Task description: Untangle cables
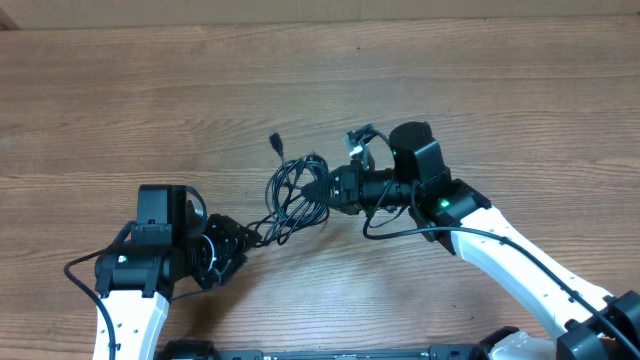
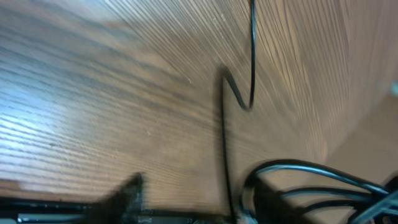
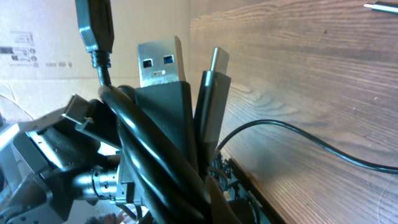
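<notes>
Wood table [image 1: 150, 100], cables [image 1: 292, 192] bunched mid-table; right gripper [image 1: 322, 189] looks clamped on them, left gripper [image 1: 236, 243] can't tell.

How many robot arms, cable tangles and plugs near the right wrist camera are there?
Robot arms: 2, left arm and right arm
Cable tangle: 1
Plugs in right wrist view: 4, black plug, USB-A plug, slim plug, small plug at left
Total: 7

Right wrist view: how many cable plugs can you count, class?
4. A black plug hangs at top left, a wide metal plug stands in the middle, a narrow plug is just right of it, and a small one sticks out at left. More may be hidden among the cables.
</notes>
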Motion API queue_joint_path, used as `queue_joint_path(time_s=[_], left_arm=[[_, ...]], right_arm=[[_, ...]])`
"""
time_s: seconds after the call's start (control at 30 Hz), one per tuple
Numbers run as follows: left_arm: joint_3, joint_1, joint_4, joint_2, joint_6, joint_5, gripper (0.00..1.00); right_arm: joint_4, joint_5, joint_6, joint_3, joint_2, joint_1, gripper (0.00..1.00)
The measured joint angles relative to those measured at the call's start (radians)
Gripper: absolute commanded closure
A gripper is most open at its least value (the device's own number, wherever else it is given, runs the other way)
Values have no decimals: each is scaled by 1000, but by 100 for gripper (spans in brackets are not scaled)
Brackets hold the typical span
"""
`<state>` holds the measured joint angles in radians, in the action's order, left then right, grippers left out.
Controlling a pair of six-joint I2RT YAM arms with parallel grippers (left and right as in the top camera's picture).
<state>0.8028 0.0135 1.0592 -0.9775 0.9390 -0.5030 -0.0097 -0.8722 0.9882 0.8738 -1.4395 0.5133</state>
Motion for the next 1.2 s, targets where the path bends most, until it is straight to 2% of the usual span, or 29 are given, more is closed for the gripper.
queue_joint_path(time_s=[0.13,0.17,0.37,0.53,0.63,0.73,0.87,0.93,1.07,1.2], left_arm=[[-5,0,-31,0,28,34,3],[-5,0,-39,0,32,39,1],[-15,-1,-129,-1,60,57,0],[-23,-8,-401,-7,0,67,0],[-12,-9,-525,-8,-43,43,1],[14,-9,-589,-8,-63,22,0],[44,-9,-577,-7,-78,9,0],[47,-9,-504,-7,-79,10,0],[47,-9,-368,-8,-79,15,0],[47,-10,-254,-8,-79,16,0]], right_arm=[[9,13,3,0,0,-18,96],[10,13,4,0,0,-20,96],[18,31,6,0,0,-29,96],[4,43,8,0,0,-42,96],[-77,69,45,2,0,-44,96],[-166,107,124,3,0,-44,87],[-187,140,243,3,0,-44,92],[-193,138,291,3,0,-44,96],[-194,120,436,3,0,-44,96],[-193,123,658,3,0,-44,96]])
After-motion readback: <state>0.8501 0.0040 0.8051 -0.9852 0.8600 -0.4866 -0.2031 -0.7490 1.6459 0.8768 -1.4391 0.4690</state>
